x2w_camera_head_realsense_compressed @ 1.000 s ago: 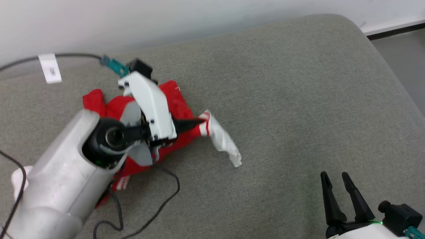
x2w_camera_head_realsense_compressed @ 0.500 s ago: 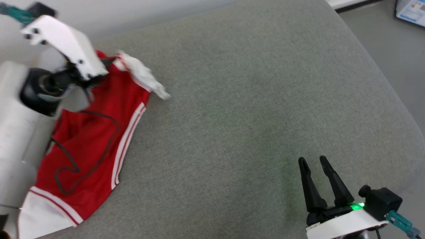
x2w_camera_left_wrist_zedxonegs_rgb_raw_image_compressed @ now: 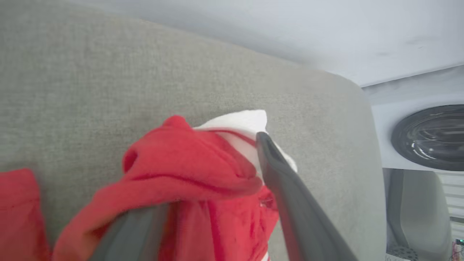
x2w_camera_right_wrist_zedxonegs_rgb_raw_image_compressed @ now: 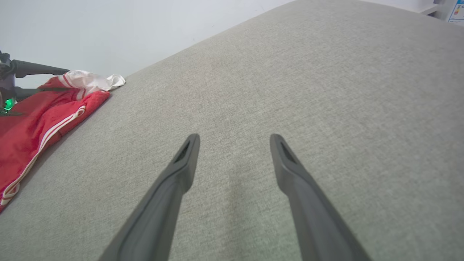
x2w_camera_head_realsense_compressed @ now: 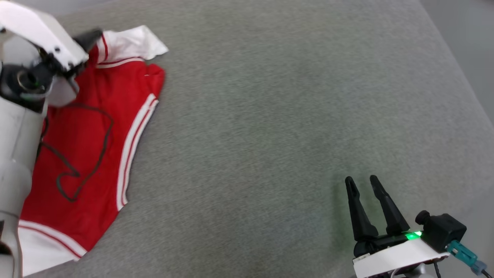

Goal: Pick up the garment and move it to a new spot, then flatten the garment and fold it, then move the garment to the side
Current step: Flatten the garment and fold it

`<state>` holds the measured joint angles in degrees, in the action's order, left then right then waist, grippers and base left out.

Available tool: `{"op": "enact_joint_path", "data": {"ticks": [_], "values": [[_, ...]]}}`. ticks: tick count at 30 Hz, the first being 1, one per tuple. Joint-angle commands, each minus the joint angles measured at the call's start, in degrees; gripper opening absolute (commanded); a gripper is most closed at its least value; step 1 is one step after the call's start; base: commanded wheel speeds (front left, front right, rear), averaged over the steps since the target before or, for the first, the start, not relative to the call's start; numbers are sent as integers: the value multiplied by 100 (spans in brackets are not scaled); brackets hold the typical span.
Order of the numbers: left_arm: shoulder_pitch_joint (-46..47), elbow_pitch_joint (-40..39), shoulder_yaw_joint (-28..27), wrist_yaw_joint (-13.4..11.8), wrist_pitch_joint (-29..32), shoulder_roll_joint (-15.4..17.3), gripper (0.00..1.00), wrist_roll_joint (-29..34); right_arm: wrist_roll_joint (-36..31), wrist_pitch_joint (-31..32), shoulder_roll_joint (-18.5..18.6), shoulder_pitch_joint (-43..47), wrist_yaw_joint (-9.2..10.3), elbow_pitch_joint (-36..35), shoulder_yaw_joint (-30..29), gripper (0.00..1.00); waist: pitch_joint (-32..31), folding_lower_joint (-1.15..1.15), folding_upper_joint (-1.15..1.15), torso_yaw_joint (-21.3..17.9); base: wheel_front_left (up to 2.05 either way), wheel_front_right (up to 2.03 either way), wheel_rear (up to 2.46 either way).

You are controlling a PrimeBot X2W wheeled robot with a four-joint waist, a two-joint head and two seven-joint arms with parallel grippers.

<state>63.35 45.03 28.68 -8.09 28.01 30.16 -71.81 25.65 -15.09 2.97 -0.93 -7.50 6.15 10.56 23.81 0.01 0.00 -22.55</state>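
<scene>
So the shirt (x2w_camera_head_realsense_compressed: 127, 85) is lying on the left part of the grey cushion (x2w_camera_head_realsense_compressed: 270, 116), mostly spread out with the red body flat; one white sleeve (x2w_camera_head_realsense_compressed: 127, 42) points toward the far edge and another white bit (x2w_camera_head_realsense_compressed: 38, 247) sits at the near left corner; the striped trim (x2w_camera_head_realsense_compressed: 131, 143) runs down the side facing the middle of the cushion. No print that I can make out on the side that's up.

The left gripper (x2w_camera_right_wrist_zedxonegs_rgb_raw_image_compressed: 65, 79) is right at that far sleeve, up by the shoulder; its jaws stand wide apart; in the wrist view there's a bunched-up fold of red cloth sitting between the two fingers (x2w_camera_left_wrist_zedxonegs_rgb_raw_image_compressed: 286, 188) and draped over one of them, but nothing is pinched, it just lies loose there. A thin black cable (x2w_camera_head_realsense_compressed: 111, 125) loops across the red part below the arm.

The right gripper (x2w_camera_head_realsense_compressed: 361, 180) is over at the near right, well apart from the shirt; jaws spread, nothing between them, just bare cushion under the fingers; small green light (x2w_camera_head_realsense_compressed: 413, 234) glowing at its base.
</scene>
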Motion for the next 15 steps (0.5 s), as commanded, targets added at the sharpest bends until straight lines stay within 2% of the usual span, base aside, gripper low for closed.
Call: {"op": "enact_joint_path", "data": {"ticks": [1, 8, 12, 15], "values": [[126, 26, -42, 48, -53, -31, 100, -38, -29, -10, -10, -69, 2, 8, -13, 100, -88, -1, 0, 183, 0, 0, 0], [248, -15, -170, 662, -521, -235, 100, -104, -71, -10, 133, 28, 2, 106, -80, 100, -562, -1, 0, 812, 0, 0, 0], [-62, -182, -135, 895, -276, -300, 100, -288, -25, -9, 241, 132, 2, 187, -78, 100, -869, -1, 0, 1135, 0, 0, 0], [-322, -479, -132, 951, -212, -315, 100, -398, 7, -10, 329, 223, 2, 217, -84, 100, -1075, -1, 0, 1367, 0, 0, 0]]}}
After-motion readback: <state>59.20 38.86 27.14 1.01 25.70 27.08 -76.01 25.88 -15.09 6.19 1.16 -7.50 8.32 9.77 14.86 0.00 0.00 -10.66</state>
